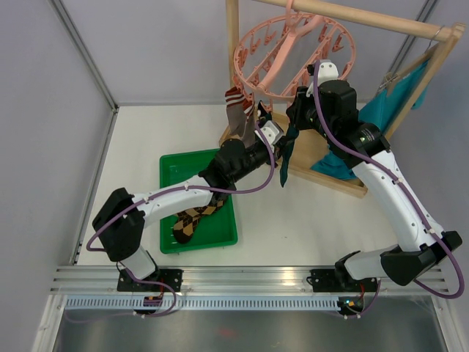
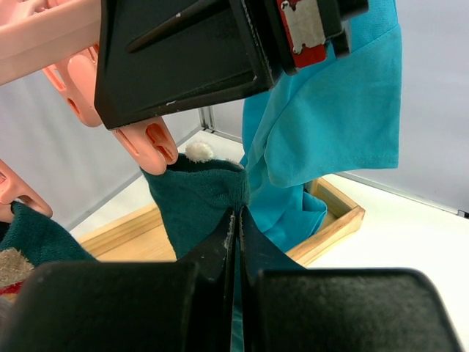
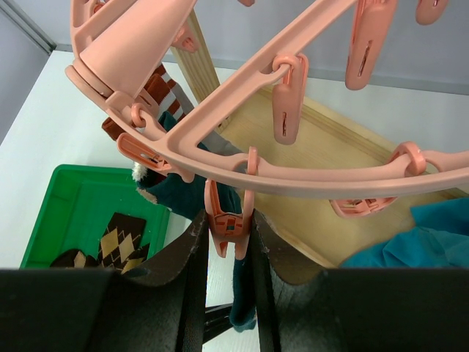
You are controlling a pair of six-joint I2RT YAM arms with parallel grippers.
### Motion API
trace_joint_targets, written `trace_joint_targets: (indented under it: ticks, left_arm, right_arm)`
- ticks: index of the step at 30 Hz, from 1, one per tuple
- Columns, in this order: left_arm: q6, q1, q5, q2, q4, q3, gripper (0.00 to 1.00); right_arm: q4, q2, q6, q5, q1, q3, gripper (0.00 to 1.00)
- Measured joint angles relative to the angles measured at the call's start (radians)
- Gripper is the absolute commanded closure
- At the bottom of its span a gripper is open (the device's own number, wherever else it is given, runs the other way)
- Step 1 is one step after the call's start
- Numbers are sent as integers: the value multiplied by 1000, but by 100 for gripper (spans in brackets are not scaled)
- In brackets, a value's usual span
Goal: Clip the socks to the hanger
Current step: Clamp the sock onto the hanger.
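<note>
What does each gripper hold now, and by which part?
The left gripper pinches the dark teal sock at its upper edge. The right gripper squeezes one pink clip peg of the hanger by its sides.

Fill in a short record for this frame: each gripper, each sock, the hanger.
left gripper: shut on dark teal fabric sock, raised beneath the pegs
right gripper: shut on pink plastic clip peg
pink round plastic hanger: hanging from wooden rail
grey-brown sock with red-and-white striped cuff: hanging from the hanger's rim
brown-black argyle sock: lying in green plastic tray
</note>
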Motion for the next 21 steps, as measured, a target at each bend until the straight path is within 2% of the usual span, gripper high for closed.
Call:
trace_joint_targets:
  ticks: [21]
  left_arm:
    - [17, 0, -6, -2, -7, 18, 98]
  right_arm:
    - [0, 0, -7, 9, 0, -1, 100]
